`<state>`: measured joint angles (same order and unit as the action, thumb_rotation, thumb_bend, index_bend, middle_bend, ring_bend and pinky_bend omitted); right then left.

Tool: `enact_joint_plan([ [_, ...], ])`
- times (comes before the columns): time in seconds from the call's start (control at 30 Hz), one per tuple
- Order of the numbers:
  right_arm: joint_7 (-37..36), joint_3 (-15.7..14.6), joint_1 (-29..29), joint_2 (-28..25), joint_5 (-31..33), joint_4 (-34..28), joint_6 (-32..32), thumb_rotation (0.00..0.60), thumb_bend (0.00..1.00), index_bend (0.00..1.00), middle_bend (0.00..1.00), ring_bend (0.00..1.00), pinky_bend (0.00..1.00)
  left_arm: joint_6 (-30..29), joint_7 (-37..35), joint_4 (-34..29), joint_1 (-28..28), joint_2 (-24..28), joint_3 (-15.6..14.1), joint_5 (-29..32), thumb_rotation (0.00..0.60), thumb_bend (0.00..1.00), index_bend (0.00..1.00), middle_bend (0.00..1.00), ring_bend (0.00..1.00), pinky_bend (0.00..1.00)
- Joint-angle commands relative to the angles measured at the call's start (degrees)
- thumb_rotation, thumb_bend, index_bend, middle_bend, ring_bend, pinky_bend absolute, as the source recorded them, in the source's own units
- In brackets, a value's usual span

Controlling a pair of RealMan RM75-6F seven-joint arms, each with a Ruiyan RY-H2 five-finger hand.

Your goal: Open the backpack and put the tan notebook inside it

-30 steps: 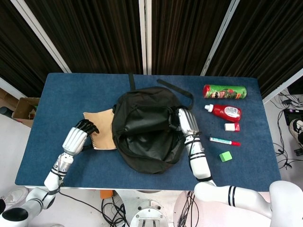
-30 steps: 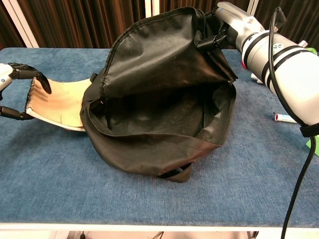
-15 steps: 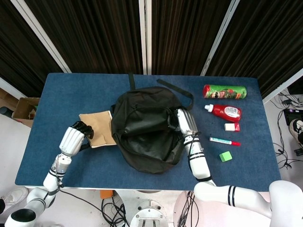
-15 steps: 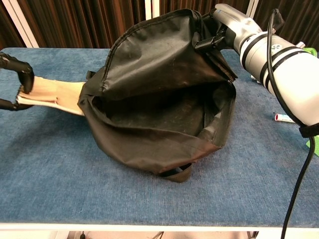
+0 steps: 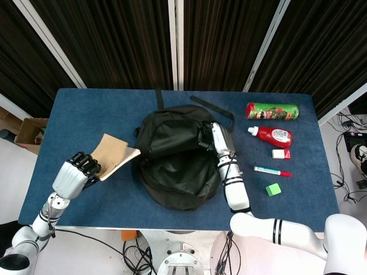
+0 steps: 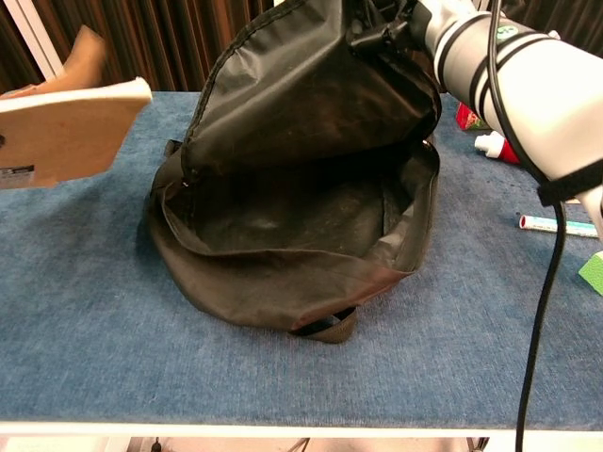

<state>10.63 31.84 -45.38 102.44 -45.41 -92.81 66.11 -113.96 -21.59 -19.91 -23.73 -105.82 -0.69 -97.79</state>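
Head view is showing a black fabric backpack (image 5: 175,157) lying near the middle of the blue-carpeted tabletop (image 5: 86,109), its mouth gaping toward the front edge; the right hand (image 5: 216,137) is gripping the upper flap of the backpack on its right side and holding it lifted, so the dark lining is showing; the left hand (image 5: 77,172) is gripping a tan spiral-bound notebook (image 5: 114,154) by its near-left corner, over the left part of the tabletop, about midway front to back; the notebook is sitting tilted, with its far corner just beside the left rim of the backpack; whether the two are touching cannot be told. Chest view is showing the notebook (image 6: 66,127) raised clear of the tabletop (image 6: 85,311), well left of the open mouth of the backpack (image 6: 292,226), while the right hand (image 6: 415,19) is pinching the flap at the top of the frame. Toward the right edge of the tabletop a green cylindrical can (image 5: 272,110), a red squeeze bottle (image 5: 272,136), a small white and red eraser (image 5: 280,153), a red-capped marker pen (image 5: 272,171) and a green cube (image 5: 273,189) are lying in a loose column.
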Motion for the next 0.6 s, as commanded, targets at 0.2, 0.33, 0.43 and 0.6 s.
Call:
enact_joint_plan([
  [0.2,-1.2,1.3,-1.8,1.0,1.7,0.7,-0.5,0.600,0.63,0.65,0.53,0.41,0.23,-3.5,4.3,-6.7,-1.3,1.8,-2.2,-3.7,0.600,0.31,0.75,0.71,0.58,0.58],
  [0.33,-1.5,1.8,-2.5,1.3,2.0,0.9,-0.2,0.600,0.63,0.65,0.53,0.41,0.23,-4.7,8.2,-8.8,-3.4,0.7,-3.6,-6.9,0.600,0.31,0.75,0.72,0.59,0.59],
  [0.43,-1.5,2.4,-3.3,1.5,2.4,1.2,0.1,0.600,0.63,0.65,0.53,0.41,0.23,-5.6,11.0,-10.4,-5.0,0.0,-4.5,-9.3,0.600,0.31,0.75,0.72,0.59,0.60],
  [0.6,-1.7,3.1,-4.4,2.2,3.2,1.9,0.3,0.600,0.63,0.64,0.53,0.41,0.23,-6.3,15.0,-12.8,-7.7,-0.5,-5.0,-12.4,0.600,0.32,0.75,0.72,0.59,0.60],
])
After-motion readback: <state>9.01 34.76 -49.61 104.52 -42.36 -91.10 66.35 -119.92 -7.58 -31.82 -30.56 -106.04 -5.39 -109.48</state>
